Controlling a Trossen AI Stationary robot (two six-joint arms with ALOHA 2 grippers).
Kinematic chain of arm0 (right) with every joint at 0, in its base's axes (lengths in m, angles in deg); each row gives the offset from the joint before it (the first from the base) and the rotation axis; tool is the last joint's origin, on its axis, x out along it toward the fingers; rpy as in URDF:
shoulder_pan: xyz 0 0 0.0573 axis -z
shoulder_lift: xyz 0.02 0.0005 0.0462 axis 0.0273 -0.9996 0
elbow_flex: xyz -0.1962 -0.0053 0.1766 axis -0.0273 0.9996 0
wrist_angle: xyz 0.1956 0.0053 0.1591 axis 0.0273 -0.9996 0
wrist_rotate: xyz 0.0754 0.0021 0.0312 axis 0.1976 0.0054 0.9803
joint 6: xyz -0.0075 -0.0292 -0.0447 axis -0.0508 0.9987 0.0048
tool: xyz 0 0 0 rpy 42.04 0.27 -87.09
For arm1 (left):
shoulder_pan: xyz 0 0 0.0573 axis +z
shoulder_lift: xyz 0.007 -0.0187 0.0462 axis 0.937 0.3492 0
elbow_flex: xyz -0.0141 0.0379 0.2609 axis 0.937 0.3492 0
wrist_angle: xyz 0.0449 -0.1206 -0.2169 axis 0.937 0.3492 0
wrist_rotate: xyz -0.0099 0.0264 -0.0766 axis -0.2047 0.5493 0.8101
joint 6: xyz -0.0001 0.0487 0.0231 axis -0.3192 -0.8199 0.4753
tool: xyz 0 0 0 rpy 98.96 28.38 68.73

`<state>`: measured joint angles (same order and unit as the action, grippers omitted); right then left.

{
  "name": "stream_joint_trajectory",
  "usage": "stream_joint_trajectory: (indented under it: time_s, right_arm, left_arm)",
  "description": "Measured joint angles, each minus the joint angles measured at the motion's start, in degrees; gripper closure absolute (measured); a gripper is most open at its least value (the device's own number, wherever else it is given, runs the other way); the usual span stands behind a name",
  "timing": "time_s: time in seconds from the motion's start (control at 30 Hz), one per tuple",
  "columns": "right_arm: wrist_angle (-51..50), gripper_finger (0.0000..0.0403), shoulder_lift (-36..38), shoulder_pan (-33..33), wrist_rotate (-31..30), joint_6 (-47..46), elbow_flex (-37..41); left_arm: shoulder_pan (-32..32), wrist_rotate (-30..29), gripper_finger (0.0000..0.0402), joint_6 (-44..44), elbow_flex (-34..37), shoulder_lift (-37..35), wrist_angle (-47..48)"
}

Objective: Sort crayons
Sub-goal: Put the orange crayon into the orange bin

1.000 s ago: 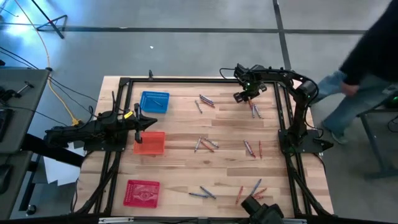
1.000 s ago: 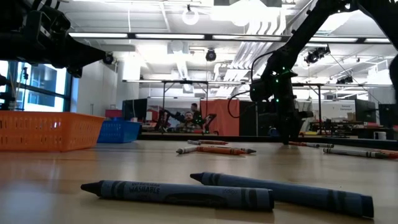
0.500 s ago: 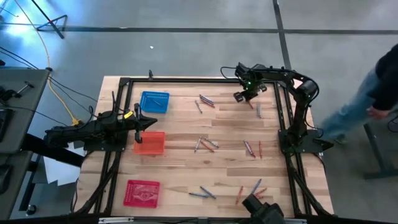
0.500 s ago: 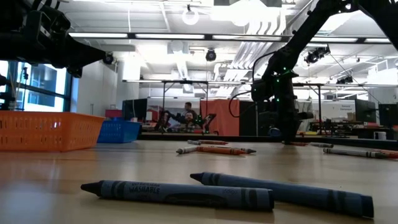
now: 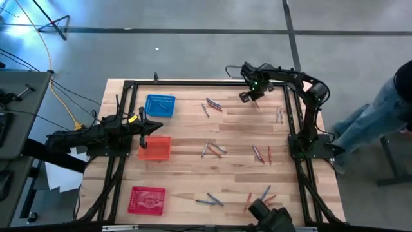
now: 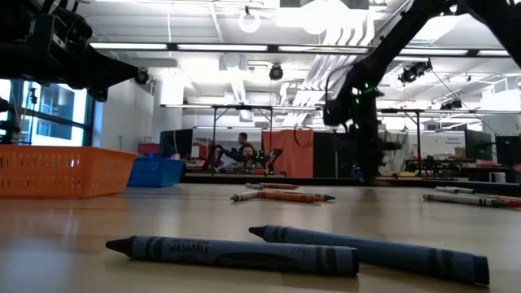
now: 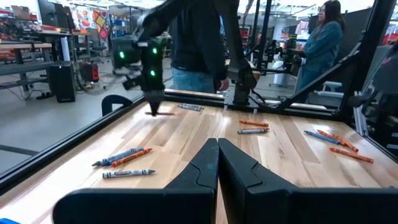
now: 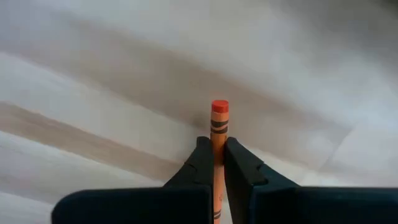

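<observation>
A: Orange crayon (image 8: 219, 134) pinched between the right gripper (image 5: 246, 96)'s fingers, up at the table's far edge!

B: And the rest?

A: Crayons (image 5: 212, 149) scattered across the wood. The baskets (image 5: 155, 147) look empty, hard to say from here. The left gripper (image 7: 217, 163), jaws together, waits over the orange basket.

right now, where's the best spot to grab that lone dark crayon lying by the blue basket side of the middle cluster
Judging from above, the crayon cluster lies flat on the table, sticks close together. Best come straight down and pinch one stick at mid-length, fingers across its thin width. The right gripper already holds an orange crayon that way; the left gripper waits shut.
</observation>
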<state>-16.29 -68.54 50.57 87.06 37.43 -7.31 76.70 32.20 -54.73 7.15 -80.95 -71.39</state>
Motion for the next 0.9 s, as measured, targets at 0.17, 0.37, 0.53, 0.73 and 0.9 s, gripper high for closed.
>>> stream_joint_trajectory:
  time_s: [0.17, 0.37, 0.53, 0.73, 0.9]
  right_arm:
    - [-0.36, 0.0401, 3.05, -2.56, 0.37, -0.46, -4.60]
    - [7.69, 0.0402, 6.03, -9.80, 8.25, -0.68, -8.30]
    - [19.94, 0.0402, 6.28, -17.51, 11.65, -1.93, -10.34]
    - [36.86, 0.0402, 5.87, -24.52, 11.91, -3.45, -10.46]
    - [49.27, 0.0402, 2.54, -28.35, 14.21, -5.21, -10.48]
  left_arm:
    - [0.00, 0.01, 0.0401, 0.00, 0.01, 0.00, 0.01]
    - [0.02, 0.02, 0.0401, 0.00, 0.00, 0.00, 0.02]
    - [0.00, 0.02, 0.0401, 0.01, 0.01, 0.00, 0.01]
    - [0.02, 0.02, 0.0401, 0.01, 0.02, 0.00, 0.00]
    - [0.01, 0.00, 0.0401, 0.01, 0.02, 0.00, 0.01]
